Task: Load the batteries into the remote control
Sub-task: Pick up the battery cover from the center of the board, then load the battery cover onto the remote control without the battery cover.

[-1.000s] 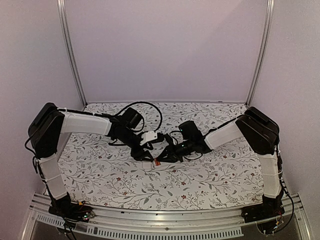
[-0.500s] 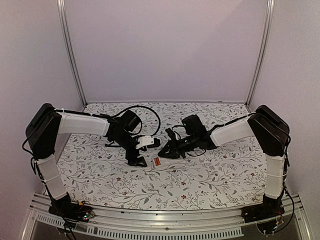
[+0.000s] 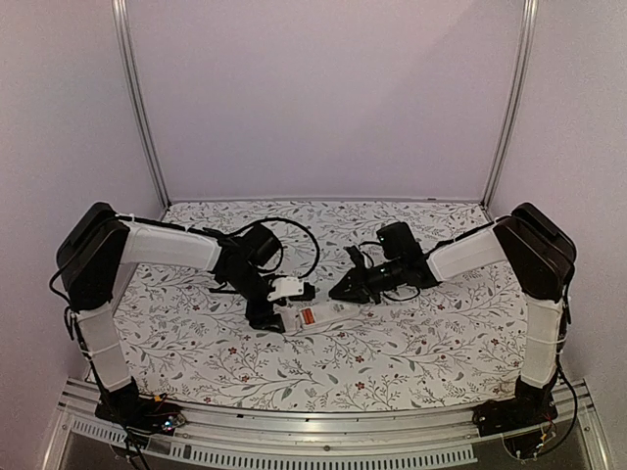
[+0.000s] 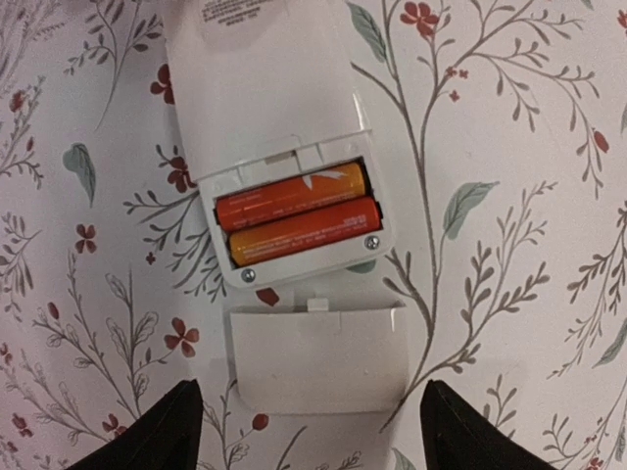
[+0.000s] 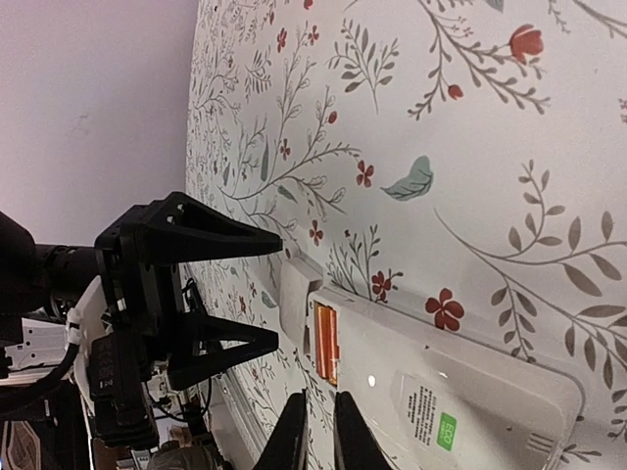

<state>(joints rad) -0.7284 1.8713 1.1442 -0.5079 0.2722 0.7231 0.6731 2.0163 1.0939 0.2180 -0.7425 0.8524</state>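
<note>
Flat on the floral-printed table [image 4: 509,117], back upward — the slim white plastic remote control [image 4: 265,88], so placed as to leave its battery recess open to reach from above. Seated side by side in that recess, the two small orange cylindrical batteries [image 4: 294,213], both down between the walls and seemingly fully in.

Just off the recess end of the remote control, loose and parted from it by a thin gap, the thin white plastic cover plate [image 4: 318,357], tab toward the recess. Likely parked there ready for sliding back on.

Hanging above that plate and touching nothing, the left pincer [image 4: 312,439], black fingertips [image 4: 157,441] spread wide to either side and holding nothing. Judged to be poised at the remote control's recess end for taking up the cover.

Near the remote control on its far-right side but not touching it, the right pincer [image 3: 345,290], fingers [image 5: 294,436] nearly together with nothing between them — probably standing aside to leave room.

Looks done as to loading; leaves, by this reading, only the closing of the recess. Worth minding: a light remote control, unheld, apt to slide under a sideways push on the cover.
</note>
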